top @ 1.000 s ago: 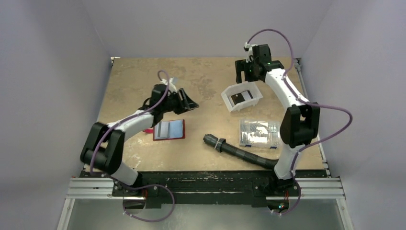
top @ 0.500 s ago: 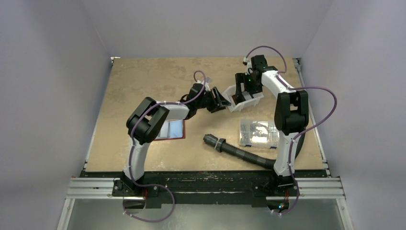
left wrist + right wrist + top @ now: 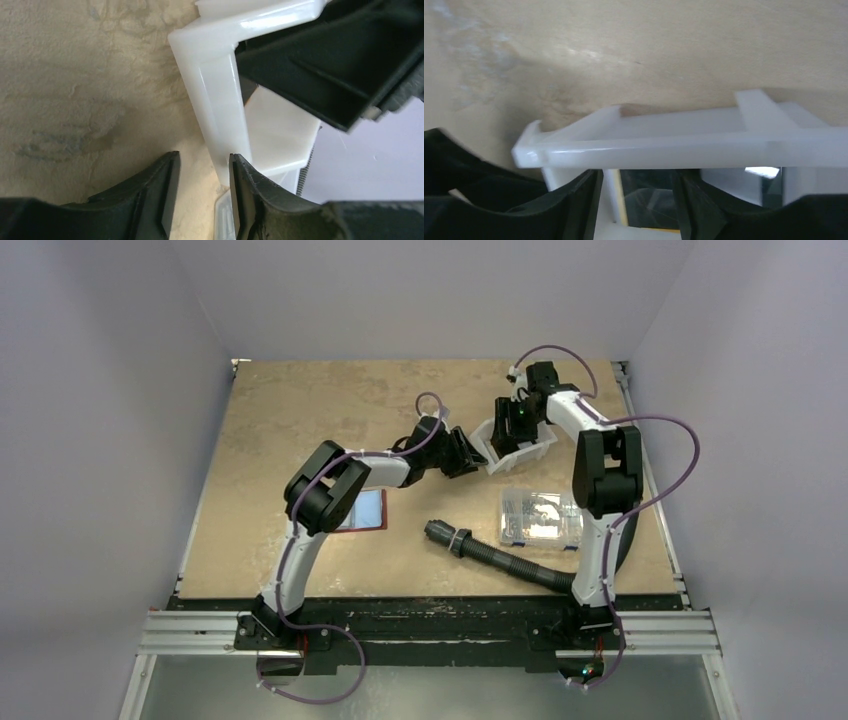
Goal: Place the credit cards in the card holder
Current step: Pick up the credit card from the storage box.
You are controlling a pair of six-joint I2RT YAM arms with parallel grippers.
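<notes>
The red card holder (image 3: 366,529) lies open left of centre, with its pale blue inside showing, and my left arm hides part of it. The white tray (image 3: 541,446) stands at the back right. My left gripper (image 3: 470,452) is open at the tray's left corner. In the left wrist view (image 3: 202,165) the tray wall (image 3: 215,100) ends between the jaws, near the right finger. My right gripper (image 3: 509,424) is open inside the tray. In the right wrist view (image 3: 636,186) a dark glossy card (image 3: 649,202) lies between its jaws, below the tray rim (image 3: 674,146).
A clear compartment box (image 3: 541,517) sits in front of the tray. A black ribbed hose (image 3: 500,561) lies across the near right of the table. The two grippers are close together at the tray, and the right one shows in the left wrist view (image 3: 325,65).
My left arm has swung right from the card holder to the tray's left corner. My right gripper has come down from behind the tray into it.
</notes>
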